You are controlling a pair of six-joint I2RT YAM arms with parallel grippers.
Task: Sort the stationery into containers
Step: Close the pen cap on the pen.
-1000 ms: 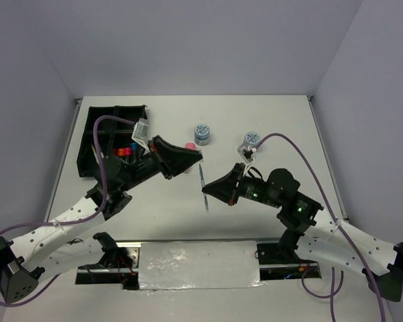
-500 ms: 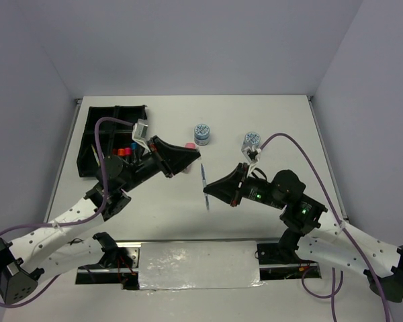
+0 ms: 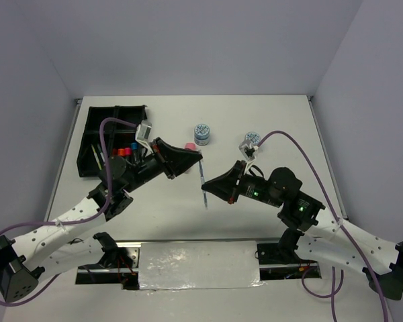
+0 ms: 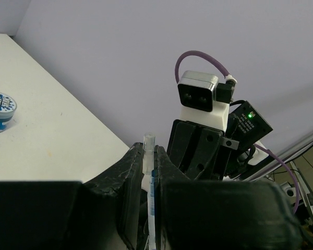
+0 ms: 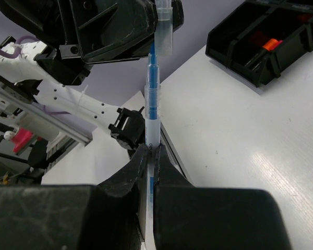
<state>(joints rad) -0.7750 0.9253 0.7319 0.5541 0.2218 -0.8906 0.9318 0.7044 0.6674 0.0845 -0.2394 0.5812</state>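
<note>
1. The grey-blue pen (image 3: 202,180) hangs above the tabletop's middle, its long axis running from near edge to far edge.
2. The right gripper (image 3: 208,190) clamps its middle, and the left gripper (image 3: 197,159) is closed on its far end (a handover, I judge).
3. The organiser tray (image 3: 94,124) sits at the far-left corner, nearer the left arm.
4. No writing is legible.

The pen (image 5: 152,104) was clear with a blue core; the tub (image 3: 202,133) at twelve o'clock was blue-and-white patterned; the tray (image 3: 111,109) at ten o'clock was black.
</note>
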